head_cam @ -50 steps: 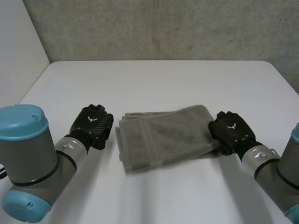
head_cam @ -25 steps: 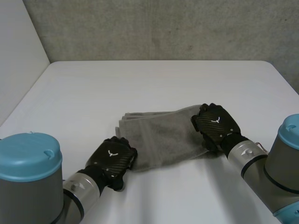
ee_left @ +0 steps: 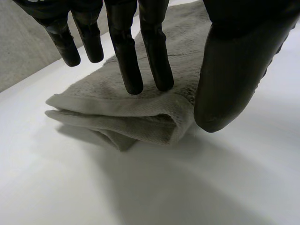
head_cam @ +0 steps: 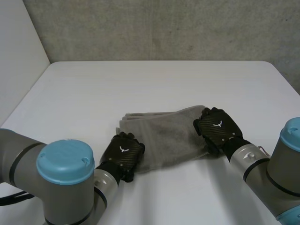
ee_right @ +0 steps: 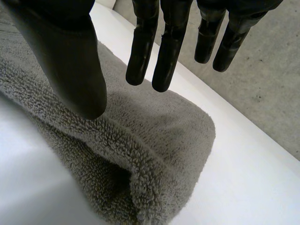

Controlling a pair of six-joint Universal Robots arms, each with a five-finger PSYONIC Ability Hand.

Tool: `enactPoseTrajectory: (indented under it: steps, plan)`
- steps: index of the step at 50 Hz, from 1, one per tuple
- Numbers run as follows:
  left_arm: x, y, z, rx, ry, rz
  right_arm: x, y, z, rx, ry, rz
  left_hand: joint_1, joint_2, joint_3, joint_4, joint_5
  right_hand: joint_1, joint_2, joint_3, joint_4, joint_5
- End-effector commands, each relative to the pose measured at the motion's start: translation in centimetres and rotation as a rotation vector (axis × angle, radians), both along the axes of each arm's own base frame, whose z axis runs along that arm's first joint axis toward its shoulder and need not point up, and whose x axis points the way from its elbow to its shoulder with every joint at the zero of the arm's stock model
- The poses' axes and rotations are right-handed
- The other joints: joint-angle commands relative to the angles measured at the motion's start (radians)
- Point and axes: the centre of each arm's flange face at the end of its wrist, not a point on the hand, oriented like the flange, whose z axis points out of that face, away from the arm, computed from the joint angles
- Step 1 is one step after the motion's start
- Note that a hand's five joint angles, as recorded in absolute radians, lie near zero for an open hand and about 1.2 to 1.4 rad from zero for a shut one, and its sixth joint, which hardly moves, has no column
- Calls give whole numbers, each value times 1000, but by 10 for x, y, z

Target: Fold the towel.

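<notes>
A grey towel, folded into a thick rectangle, lies in the middle of the white table. My left hand rests at the towel's near left corner. In the left wrist view its straight fingers hang just above the folded corner of the towel, with the thumb beside the corner; it is open. My right hand sits over the towel's right end. In the right wrist view its straight fingers stand above the rounded fold of the towel, thumb at the near edge, open too.
A rough grey wall stands behind the table's far edge. The table's left edge runs along a pale side wall. Bare tabletop lies beyond the towel and in front of it.
My left hand has swung from the towel's left side to its near left corner. My right hand has shifted slightly left at the towel's right end. The towel has kept its place.
</notes>
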Motion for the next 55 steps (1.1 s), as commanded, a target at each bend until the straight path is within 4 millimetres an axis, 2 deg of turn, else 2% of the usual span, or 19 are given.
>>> enactPoseTrajectory:
  steps: [1, 10, 12, 13, 15, 17, 24, 27, 28, 30, 31, 35, 38, 42, 44, 45, 49, 53, 55]
  plan:
    - [-6, 5, -4, -4, 2, -20, -1, -1, 0, 1, -1, -1, -18, -23, -48, -54, -7, -16, -31, -45, -75, -3]
    - [-10, 0, -20, -3, -9, -11, -2, -1, -1, 5, 0, -1, 41, 35, -48, -54, 52, -16, -31, -45, -75, -3]
    - [-12, -3, -26, 1, -13, -8, -2, -1, -2, 6, 2, -1, 312, 307, -48, -54, 323, -16, -31, -45, -75, -3]
    - [-12, -3, -26, 1, -13, -8, -2, -1, -2, 6, 2, -1, 314, 308, -48, -54, 325, -16, -31, -45, -75, -3]
    - [-14, -9, -25, -7, -6, 0, -2, -1, -1, 4, 1, -2, 667, 661, -48, -54, 678, -16, -31, -45, -75, -3]
    - [-15, -12, -22, -15, 3, 1, -2, -1, -2, 6, 2, -2, 669, 663, -48, -54, 680, -16, -31, -45, -75, -3]
    - [-33, -48, 10, -141, 89, 16, -2, -1, -2, 6, 1, -1, 669, 663, -48, -54, 680, -16, -31, -45, -75, -3]
    - [-56, -75, 39, -310, 112, -11, -2, -1, -1, 5, 1, -1, 669, 663, -48, -54, 680, -16, -31, -45, -75, -3]
    - [-56, -75, 39, -310, 112, -11, -2, -1, -1, 4, -1, -1, 669, 663, -48, -54, 680, -16, -31, -45, -75, -3]
    - [-74, -91, 56, -425, 109, -60, -3, -2, -1, 3, 0, -4, 669, 663, -48, -54, 680, -16, -31, -45, -75, -3]
    - [-74, -91, 56, -426, 109, -60, -3, -2, -1, 3, 0, -4, 669, 663, -48, -54, 680, -16, -31, -45, -75, -3]
    - [-95, -101, 92, -577, 198, -114, -3, -2, 0, 2, -1, -4, 669, 663, -48, -54, 680, -16, -31, -45, -75, -3]
    - [-96, -103, 109, -644, 276, -112, -6, -6, 0, 1, -3, -18, 669, 663, -48, -54, 680, -16, -31, -45, -75, -3]
    - [-91, -97, 98, -619, 287, -120, -12, -11, 1, 0, -4, -37, 669, 663, -48, -54, 680, -16, -31, -45, -75, -3]
    - [-79, -88, 69, -536, 231, -121, -13, -13, 1, -3, -3, -38, 669, 663, -48, -54, 680, -19, -34, -45, -75, -6]
    - [-79, -88, 69, -536, 230, -121, -13, -13, 1, -3, -3, -38, 669, 663, -48, -54, 680, -19, -34, -45, -75, -6]
    - [-38, -85, 52, -459, 157, -58, -12, -13, 1, -9, 4, -27, 669, 663, -48, -54, 680, -22, -37, -45, -75, -9]
    - [-19, -74, 39, -408, 117, -48, -12, -13, 1, -7, 4, -26, 669, 663, -48, -54, 680, -25, -40, -45, -75, -12]
    - [-11, -56, 23, -350, 88, -79, -10, -12, 1, -9, 4, -20, 669, 663, -48, -54, 680, -25, -40, -45, -75, -12]
